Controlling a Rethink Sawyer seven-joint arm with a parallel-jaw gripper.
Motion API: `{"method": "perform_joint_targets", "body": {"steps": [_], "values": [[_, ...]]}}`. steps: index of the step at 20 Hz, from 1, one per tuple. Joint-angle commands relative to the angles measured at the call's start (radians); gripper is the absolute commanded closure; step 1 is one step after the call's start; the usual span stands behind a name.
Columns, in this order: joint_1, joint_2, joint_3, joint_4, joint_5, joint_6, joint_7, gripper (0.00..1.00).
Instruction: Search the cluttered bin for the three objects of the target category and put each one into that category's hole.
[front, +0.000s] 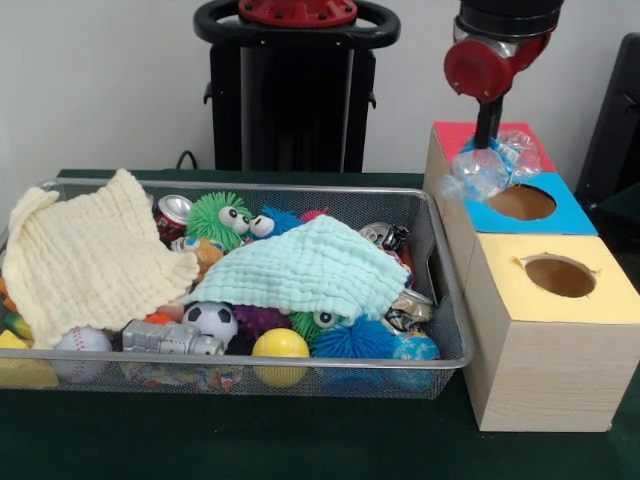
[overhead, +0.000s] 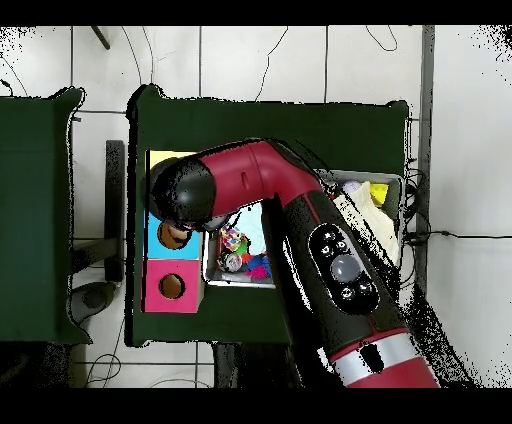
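Note:
My gripper (front: 487, 148) hangs at the upper right, shut on a crumpled clear plastic bottle (front: 488, 168). It holds the bottle just above the wooden boxes, over the seam between the red top (front: 462, 136) and the blue top (front: 560, 214). The hole in the red top is hidden behind the bottle in the front view. It shows in the overhead view (overhead: 172, 286). The wire mesh bin (front: 447, 300) sits to the left of the boxes, full of toys and cloths. It also shows in the overhead view (overhead: 208, 268), mostly under my arm (overhead: 300, 220).
A yellow cloth (front: 90, 255) and a mint cloth (front: 310, 265) cover much of the bin. Around them lie a soccer ball (front: 210, 320), a yellow ball (front: 281, 345), a baseball (front: 82, 342), fuzzy toys (front: 218, 218) and cans (front: 172, 212). The blue-topped hole (front: 521, 202) and the yellow-topped hole (front: 560, 276) are open.

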Motion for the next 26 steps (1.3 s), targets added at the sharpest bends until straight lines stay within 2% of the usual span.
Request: {"method": "perform_joint_targets", "body": {"steps": [1,5,19,26], "values": [[0.048,0.085,-0.045,-0.054,-0.021,0.05,0.078,1.0],[0.076,0.11,-0.08,-0.061,-0.045,0.043,0.099,1.0],[0.123,0.146,-0.161,-0.08,-0.074,0.107,0.077,1.0],[0.142,0.159,-0.176,-0.109,-0.062,0.129,0.069,1.0]]}}
